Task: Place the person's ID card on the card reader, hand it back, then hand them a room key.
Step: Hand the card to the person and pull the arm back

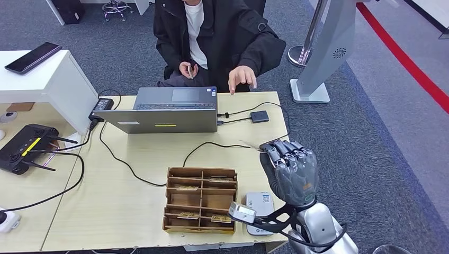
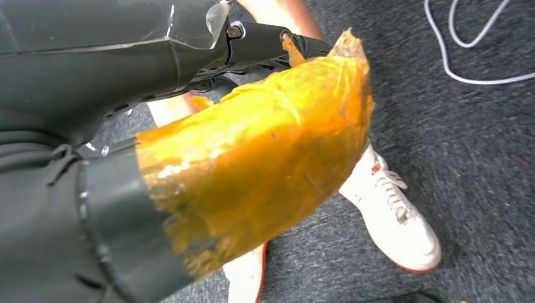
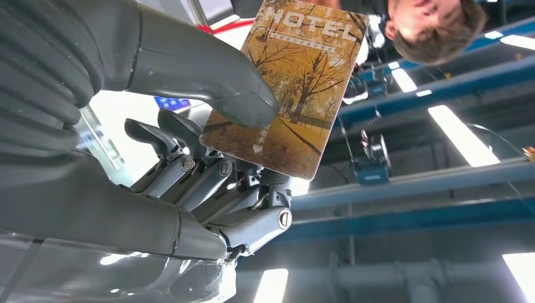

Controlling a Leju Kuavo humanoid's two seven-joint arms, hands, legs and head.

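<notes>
Room key in my right hand, raised toward the person.

The key (image 3: pixel 287 95), a card printed MOTEL over autumn trees, sits pinched between my thumb (image 3: pixel 208 76) and fingers (image 3: pixel 189 167); my right hand (image 1: pixel 290 168) is raised above the desk's (image 1: pixel 127 206) right edge. The card reader (image 1: pixel 259 206) lies on the desk just below it, beside the wooden tray (image 1: pixel 200 200). Behind the laptop (image 1: pixel 167 109), the person (image 1: pixel 212 37) holds one open hand (image 1: pixel 242 78) out over the desk. I cannot tell how my left hand is set.
</notes>
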